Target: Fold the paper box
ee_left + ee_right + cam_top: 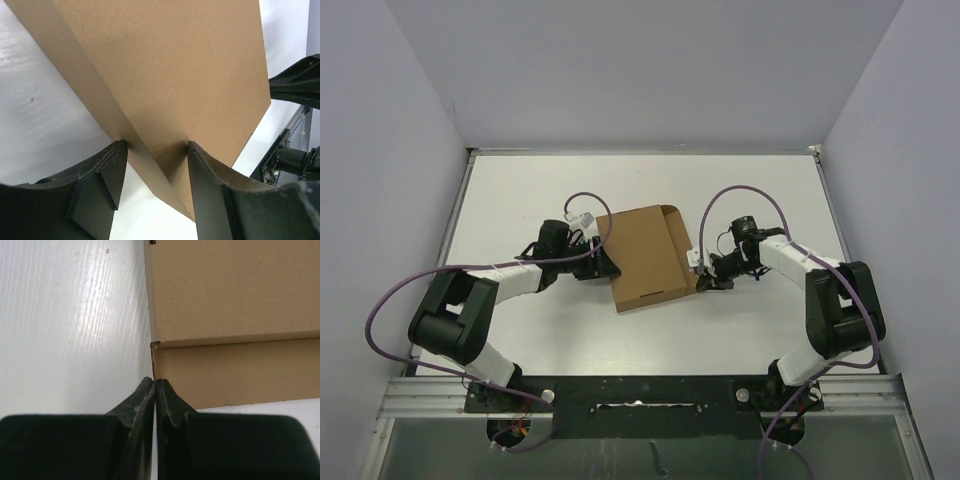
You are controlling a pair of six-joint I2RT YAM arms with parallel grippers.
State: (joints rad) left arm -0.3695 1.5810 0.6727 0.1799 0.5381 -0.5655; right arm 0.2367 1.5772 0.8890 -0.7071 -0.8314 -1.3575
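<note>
Your left gripper [156,150] has its jaws about half open, and its two black fingers [107,172] press on both sides of a corner of the plain brown cardboard paper box [645,258], which lies flat in the middle of the smooth white table [520,200], between your two arms. Your right gripper [155,384] has its jaws nearly closed with the thin cardboard pinched between them, and its tips touch the low corner of the box's side wall. The cardboard looks dull and grainy, the table shines, and each wrist view cuts off most of the box.
</note>
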